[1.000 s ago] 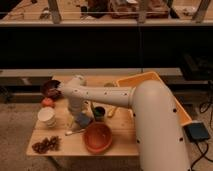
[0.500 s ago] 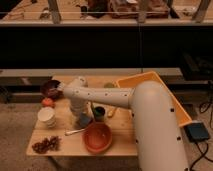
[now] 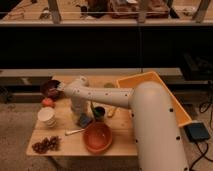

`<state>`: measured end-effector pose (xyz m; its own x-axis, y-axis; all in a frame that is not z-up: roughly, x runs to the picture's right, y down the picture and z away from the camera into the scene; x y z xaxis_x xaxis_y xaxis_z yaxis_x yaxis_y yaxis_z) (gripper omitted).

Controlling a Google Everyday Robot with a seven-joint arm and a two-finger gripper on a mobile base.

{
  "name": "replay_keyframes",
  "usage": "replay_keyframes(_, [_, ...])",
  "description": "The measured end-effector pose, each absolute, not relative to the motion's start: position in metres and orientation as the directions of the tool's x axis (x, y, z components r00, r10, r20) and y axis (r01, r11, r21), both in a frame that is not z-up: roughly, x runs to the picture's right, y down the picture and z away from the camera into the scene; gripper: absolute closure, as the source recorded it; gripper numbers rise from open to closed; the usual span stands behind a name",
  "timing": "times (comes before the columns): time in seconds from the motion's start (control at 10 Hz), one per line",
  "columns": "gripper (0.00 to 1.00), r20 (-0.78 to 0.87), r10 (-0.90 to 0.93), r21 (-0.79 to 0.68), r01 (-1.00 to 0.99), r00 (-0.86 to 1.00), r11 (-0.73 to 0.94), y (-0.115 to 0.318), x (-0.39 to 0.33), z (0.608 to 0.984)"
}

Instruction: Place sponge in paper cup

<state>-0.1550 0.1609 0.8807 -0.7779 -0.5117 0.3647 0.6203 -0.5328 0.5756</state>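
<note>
Wooden counter (image 3: 62, 122) stands before dark shelves. Near its middle is the bluish sponge (image 3: 84, 120), just at the tip of the end effector (image 3: 80, 113), which hangs low over the counter; if it is open or closed, I cannot tell. The white paper cup (image 3: 46, 116) stands apart, at the left in the view. An orange bowl (image 3: 97, 137) is near the sponge, toward the front edge.

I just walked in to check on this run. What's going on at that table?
The robot's white arm reaches across the wooden table. Its tool is down at the small grey-blue sponge, which lies beside a dark green cup. The white paper cup stands apart, further left near the table's edge. The sponge is on the tabletop, not yet in that cup.
</note>
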Motion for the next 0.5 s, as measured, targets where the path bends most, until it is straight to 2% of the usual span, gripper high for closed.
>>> replay_keyframes(0.3, [0.5, 0.35, -0.534, 0.566, 0.628, -0.77, -0.534, 0.145, -0.154, 0.872])
replay_keyframes(0.5, [0.5, 0.316, -0.555, 0.554, 0.624, -0.77, -0.551, 0.112, -0.157, 0.851])
